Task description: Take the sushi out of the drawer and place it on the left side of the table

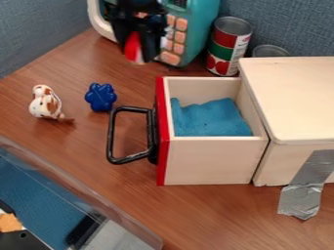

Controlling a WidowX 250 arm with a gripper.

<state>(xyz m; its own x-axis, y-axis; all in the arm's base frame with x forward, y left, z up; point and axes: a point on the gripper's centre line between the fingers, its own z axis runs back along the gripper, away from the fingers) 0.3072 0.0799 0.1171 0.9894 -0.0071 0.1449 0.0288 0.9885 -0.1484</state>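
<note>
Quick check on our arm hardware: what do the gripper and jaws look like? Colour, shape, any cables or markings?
Gripper: black, with a chunky, uneven body and two long, narrow, dark jaws, one on each side. There's a reddish patch low down between the jaws; can't tell whether it's a marking or a part. No cables I can make out.

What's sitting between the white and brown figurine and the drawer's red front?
In the camera view, the blue paw-shaped toy comes after the figurine, set slightly farther back, then the black handle reaching out from the red front.
</note>
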